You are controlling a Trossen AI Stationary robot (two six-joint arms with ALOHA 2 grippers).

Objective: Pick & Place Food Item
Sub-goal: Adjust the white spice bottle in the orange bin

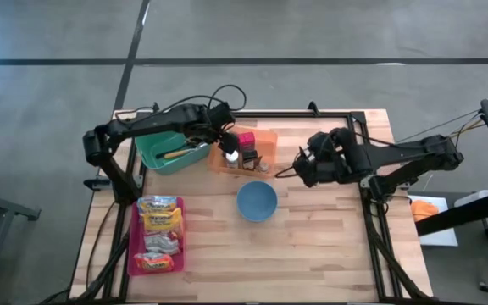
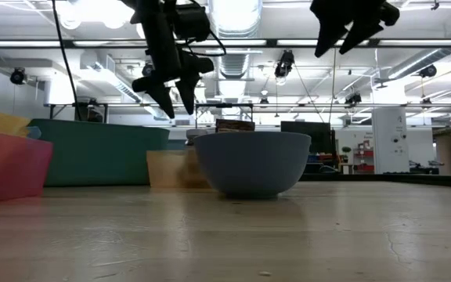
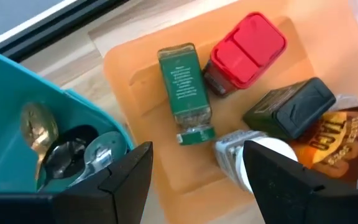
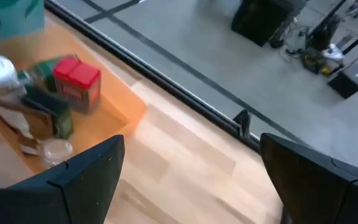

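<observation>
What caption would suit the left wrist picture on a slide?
Open left tool hovering over an orange tray of spice jars, beside a teal bin holding spoons.

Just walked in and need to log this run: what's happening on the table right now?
The left gripper hovers open above the orange tray of spice jars, over the green-labelled jar lying on its side and a red-lidded jar; it holds nothing. The right gripper hangs open and empty beside that tray. The blue bowl stands mid-table, with a teal bin of utensils and a pink tray of snack packets nearby.
</observation>
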